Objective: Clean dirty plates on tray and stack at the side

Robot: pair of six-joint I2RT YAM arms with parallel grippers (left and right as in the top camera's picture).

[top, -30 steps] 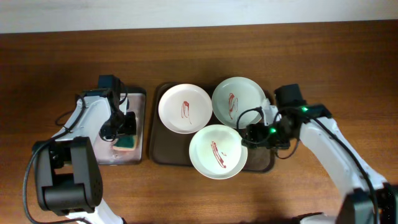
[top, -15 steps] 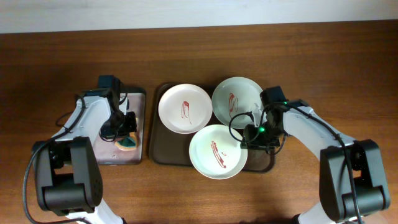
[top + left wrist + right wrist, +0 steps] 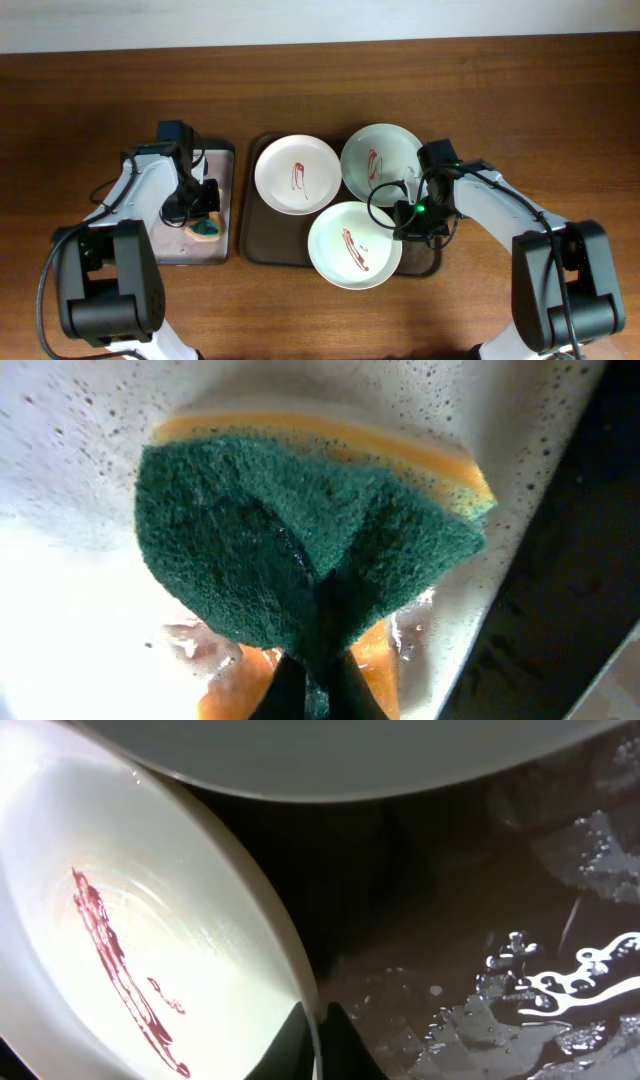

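White plates (image 3: pixel 297 174), red-streaked, one perhaps greenish; brown tray (image 3: pixel 265 242)

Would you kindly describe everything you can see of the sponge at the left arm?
The sponge is a two-layer pad with a coarse dark green scouring face over yellow-orange foam. The left gripper is shut on it, pinching it so that the green face creases into a fold and the pad bulges outward. It looks wet, with shiny droplets beside it. It sits over the pale, speckled floor of the small tray.
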